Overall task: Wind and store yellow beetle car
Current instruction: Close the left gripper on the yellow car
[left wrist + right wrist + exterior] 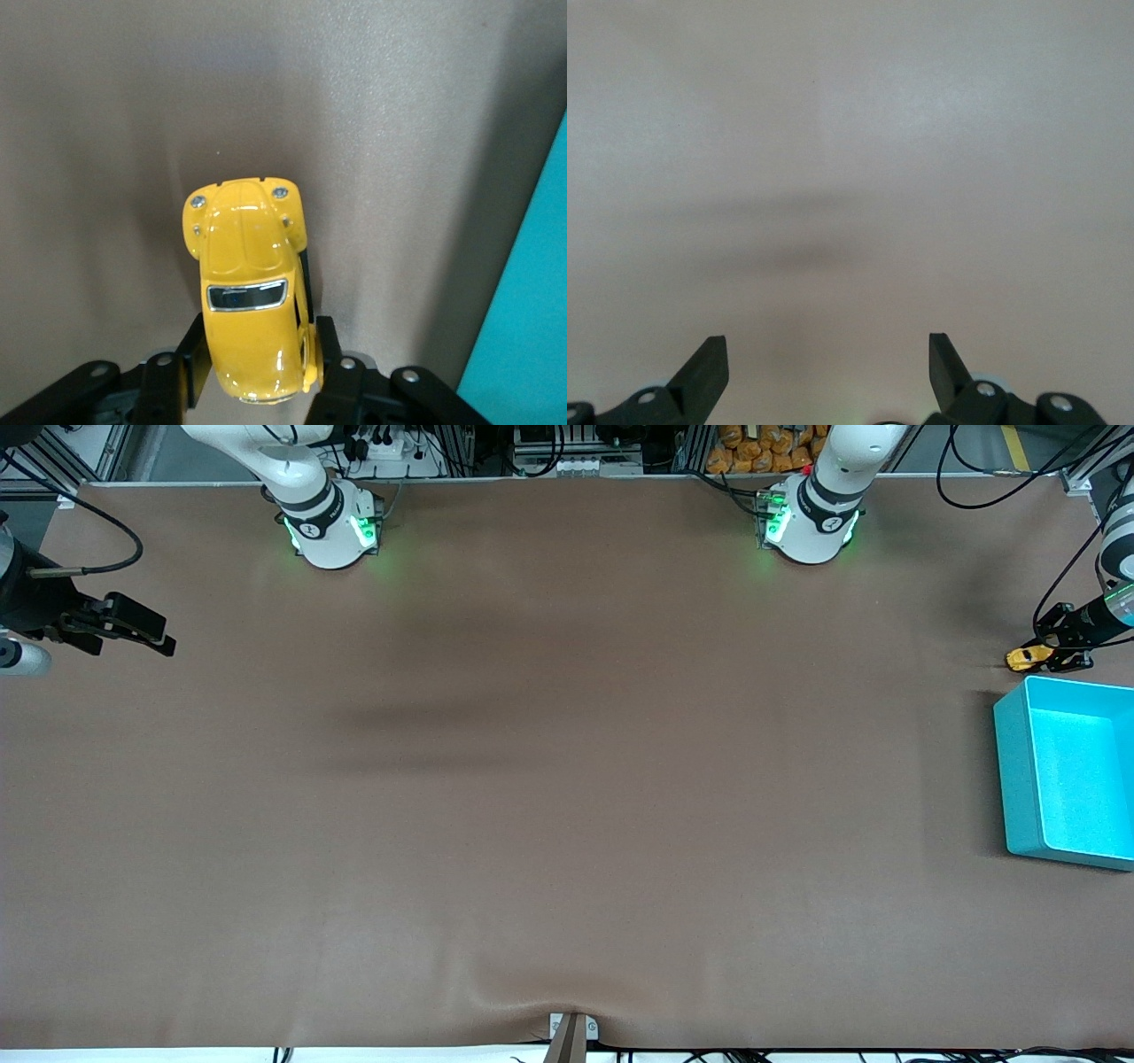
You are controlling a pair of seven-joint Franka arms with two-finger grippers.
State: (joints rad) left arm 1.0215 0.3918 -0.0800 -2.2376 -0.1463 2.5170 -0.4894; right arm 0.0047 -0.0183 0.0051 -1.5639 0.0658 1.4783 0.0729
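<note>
A small glossy yellow beetle car point(251, 305) sits on the brown table, its rear clamped between the left gripper's point(257, 363) black fingers, beside a teal plastic bin point(1063, 771); the right gripper point(828, 367) waits, spread wide.

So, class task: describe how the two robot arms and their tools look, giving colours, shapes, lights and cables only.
Both arms have glossy white rounded shells with black joint bands, and green lights glow at their bases. The left tool is black, with two flat fingers and silver screws, and black cables loop along its arm. The right tool is black too, with wedge-shaped fingers and a dark cable trailing from its wrist.
</note>
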